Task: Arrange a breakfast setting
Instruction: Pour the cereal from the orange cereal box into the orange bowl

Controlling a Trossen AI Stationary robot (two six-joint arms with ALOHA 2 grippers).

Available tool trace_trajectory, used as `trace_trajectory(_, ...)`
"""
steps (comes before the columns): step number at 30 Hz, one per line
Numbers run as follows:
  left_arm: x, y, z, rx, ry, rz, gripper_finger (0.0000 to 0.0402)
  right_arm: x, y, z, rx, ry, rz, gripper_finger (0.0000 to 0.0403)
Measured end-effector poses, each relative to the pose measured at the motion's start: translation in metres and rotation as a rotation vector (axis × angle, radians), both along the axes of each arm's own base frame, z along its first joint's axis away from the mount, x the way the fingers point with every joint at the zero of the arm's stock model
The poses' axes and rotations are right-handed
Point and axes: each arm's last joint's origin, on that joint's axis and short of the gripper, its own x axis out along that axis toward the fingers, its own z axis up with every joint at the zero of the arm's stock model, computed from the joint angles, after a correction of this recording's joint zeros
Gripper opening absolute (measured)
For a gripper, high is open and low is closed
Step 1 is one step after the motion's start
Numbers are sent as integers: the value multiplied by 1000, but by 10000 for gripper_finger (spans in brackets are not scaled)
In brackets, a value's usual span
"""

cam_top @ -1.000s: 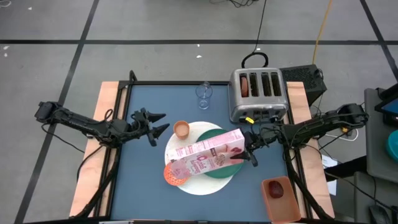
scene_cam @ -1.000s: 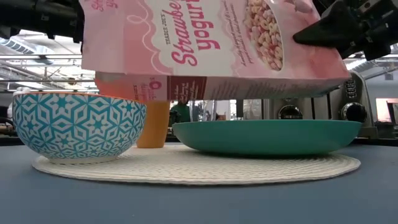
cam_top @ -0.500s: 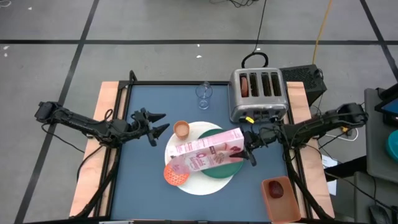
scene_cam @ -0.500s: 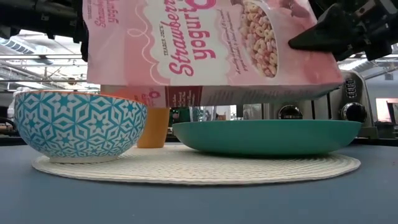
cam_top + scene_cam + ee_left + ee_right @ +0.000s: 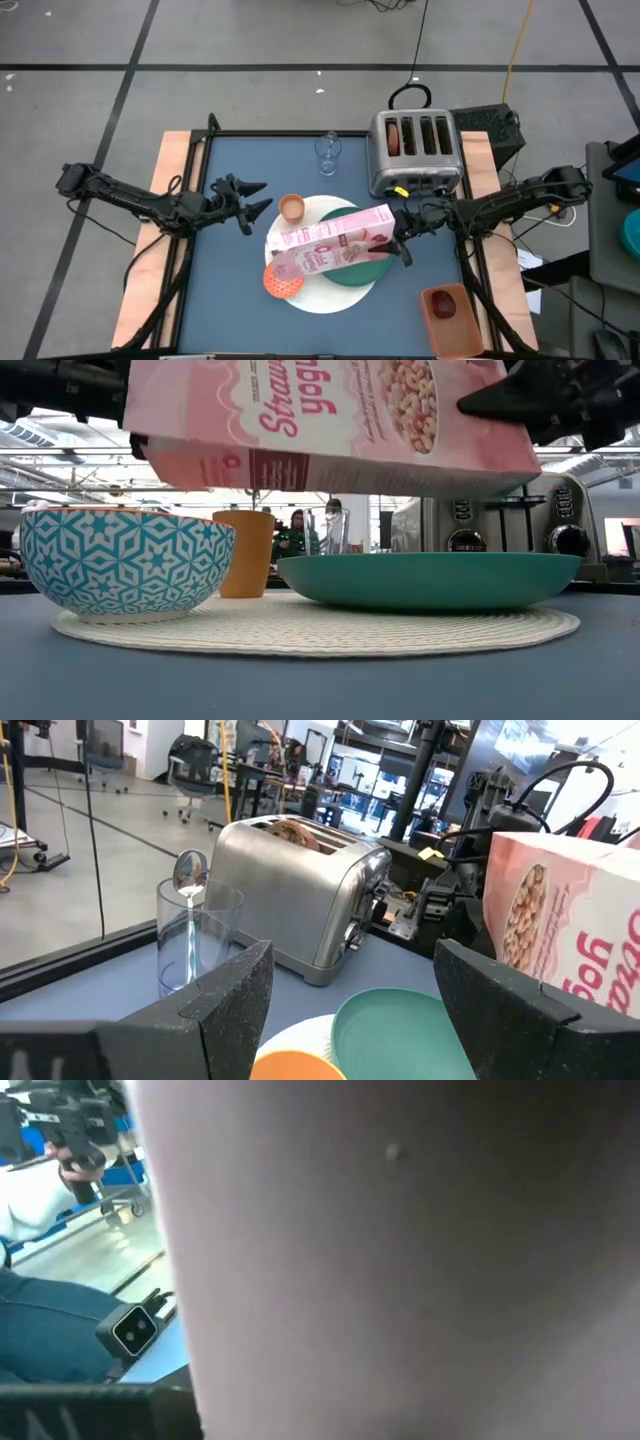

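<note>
My right gripper (image 5: 398, 240) is shut on a pink cereal box (image 5: 330, 243), held above the green plate (image 5: 360, 272) and the blue-patterned, orange-lined bowl (image 5: 283, 281). Plate and bowl rest on the white woven disc (image 5: 320, 298). The orange cup (image 5: 291, 208) stands at the disc's far left edge. The clear glass (image 5: 327, 150) with the metal spoon (image 5: 188, 875) in it stands near the far edge. The bagel (image 5: 395, 135) sits in a toaster slot. My left gripper (image 5: 258, 197) is open and empty, left of the cup. My right gripper holds the cereal box by its right end (image 5: 385, 228), coming level from the table's right side; a dark finger (image 5: 500, 402) lies on the box's near face. The box is lifted clear, lying lengthwise above plate and bowl, its left end slightly higher.
The steel toaster (image 5: 415, 165) stands at the far right of the table. A dark red fruit (image 5: 445, 305) lies in a brown tray at the table's near right corner. People show in the room beyond the table.
My right gripper has tipped the cereal box: its left end over the bowl has risen, so the box has gone from slanting down toward the bowl to about level and stands higher above the plate. The gripper stays shut on it.
</note>
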Motion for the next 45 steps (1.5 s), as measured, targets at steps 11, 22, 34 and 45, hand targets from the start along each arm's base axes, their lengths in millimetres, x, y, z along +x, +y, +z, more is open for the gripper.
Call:
trace_trajectory(11,0,0,-1,1,6,0,278,14,2,22,-76,142,18,212)
trace_trajectory(22,0,0,-1,1,7,0,278,20,3,42,-121,154,33,212)
trace_trajectory(34,0,0,-1,1,7,0,278,23,3,59,-156,211,45,212)
trace_trajectory(45,0,0,-1,1,7,0,278,23,3,59,-173,210,51,212)
